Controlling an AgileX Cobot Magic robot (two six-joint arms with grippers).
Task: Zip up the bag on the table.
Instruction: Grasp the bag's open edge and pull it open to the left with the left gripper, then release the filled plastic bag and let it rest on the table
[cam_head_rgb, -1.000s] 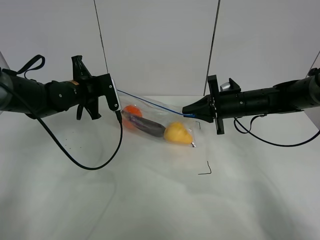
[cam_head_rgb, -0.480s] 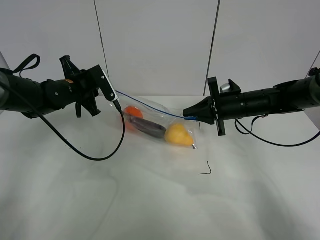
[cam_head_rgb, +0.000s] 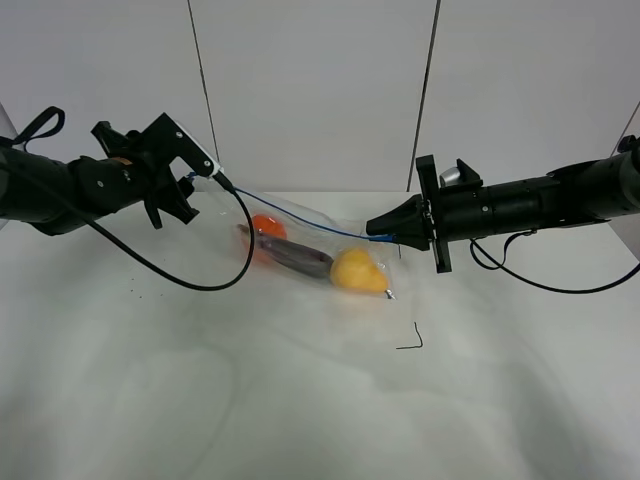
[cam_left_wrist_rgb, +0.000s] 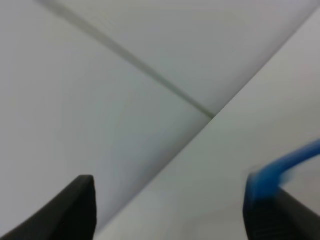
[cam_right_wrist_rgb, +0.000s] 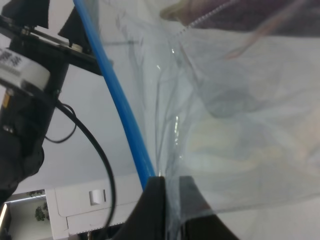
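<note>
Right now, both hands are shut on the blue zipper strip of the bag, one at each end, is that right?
Not quite. Only the right hand is shut on the blue zipper strip of the bag. The left hand is open: the left wrist view shows its jaws wide apart, the strip's end beside one of them.

Nothing here that I can read. The nearest thing to text is a white label (cam_right_wrist_rgb: 14, 60) on the left arm (cam_right_wrist_rgb: 22, 135), seen through the right wrist camera. It carries a line of small dark print, too blurred to make out. The table (cam_head_rgb: 300, 420) bears a thin black corner mark (cam_head_rgb: 413, 341) — a plain angle, not a character.
</note>
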